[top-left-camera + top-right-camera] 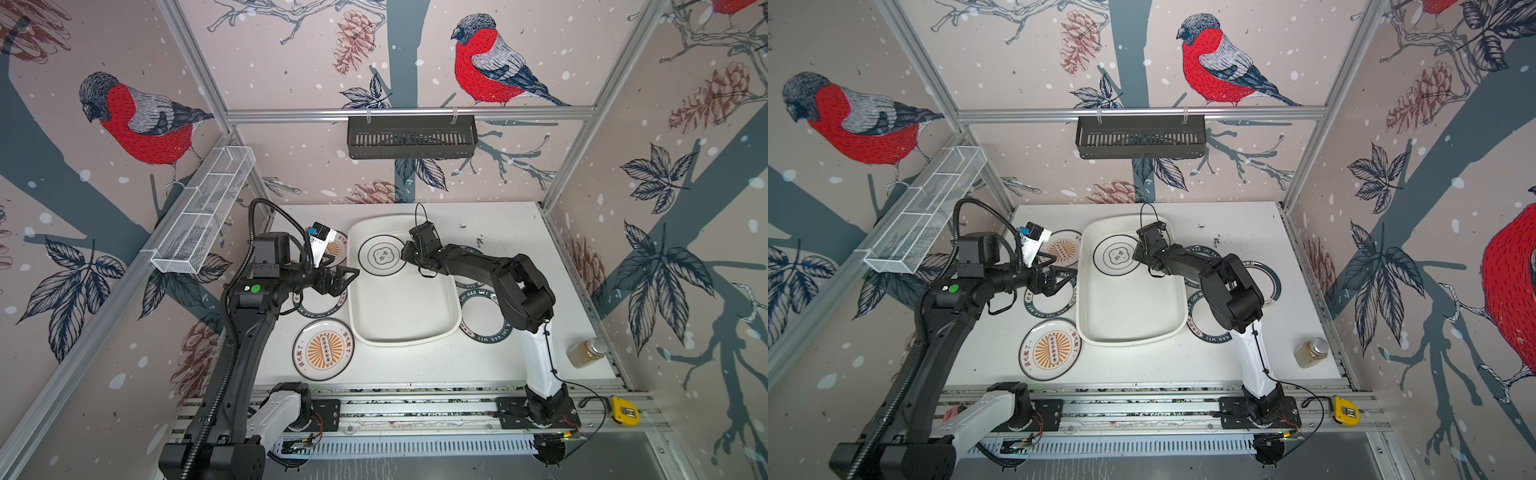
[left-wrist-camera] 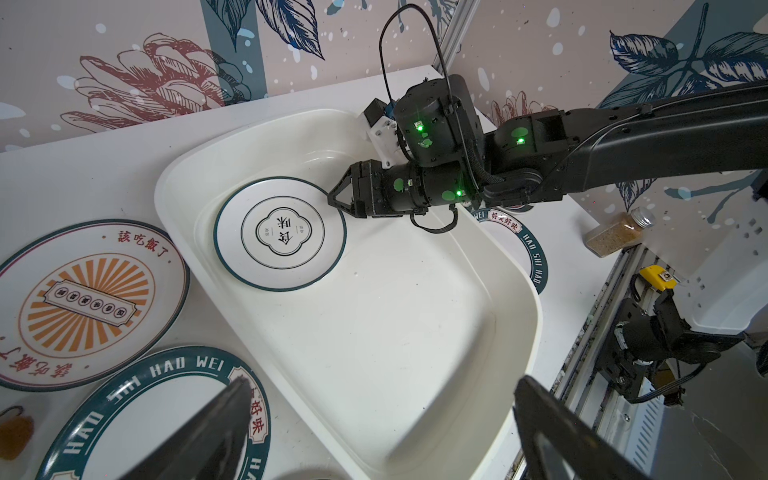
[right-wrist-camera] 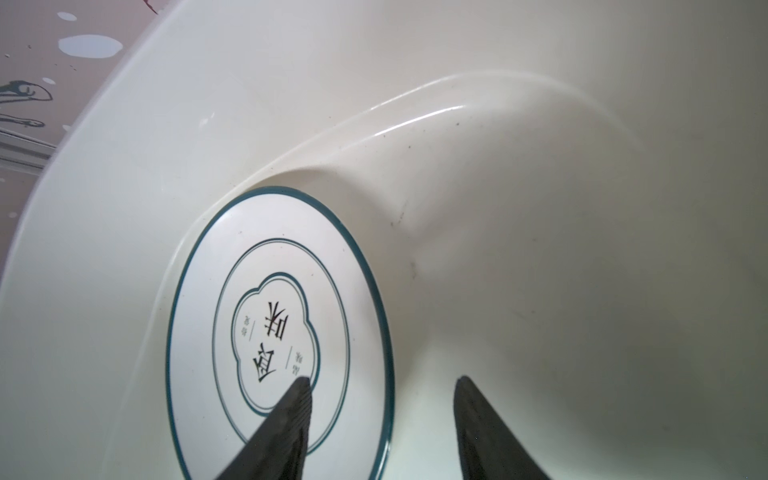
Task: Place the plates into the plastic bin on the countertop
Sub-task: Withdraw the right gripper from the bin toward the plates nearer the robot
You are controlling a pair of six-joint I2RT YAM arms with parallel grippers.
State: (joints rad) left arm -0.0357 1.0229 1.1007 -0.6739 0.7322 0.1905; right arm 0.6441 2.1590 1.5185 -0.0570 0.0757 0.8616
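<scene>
The white plastic bin (image 1: pixel 399 309) (image 1: pixel 1129 309) sits mid-countertop. One plate with thin dark rings (image 1: pixel 382 254) (image 2: pixel 280 232) (image 3: pixel 282 324) lies flat in its far left corner. My right gripper (image 1: pixel 405 254) (image 3: pixel 382 380) hovers at that plate's rim with jaws apart, holding nothing. The left gripper (image 1: pixel 351 276) (image 2: pixel 382 379) stands wide open over the bin's left rim, above a green-lettered plate (image 1: pixel 320 305) (image 2: pixel 158 415). Orange sunburst plates (image 1: pixel 323 350) (image 1: pixel 334 249) lie left of the bin. Green-lettered plates (image 1: pixel 482 318) (image 1: pixel 473 251) lie on its right, partly under the right arm.
A glass jar (image 1: pixel 586 353) stands near the countertop's right front corner, and a yellow tape measure (image 1: pixel 625 411) lies on the front rail. A black slotted rack (image 1: pixel 411 137) hangs on the back wall and a white wire basket (image 1: pixel 203 212) on the left wall.
</scene>
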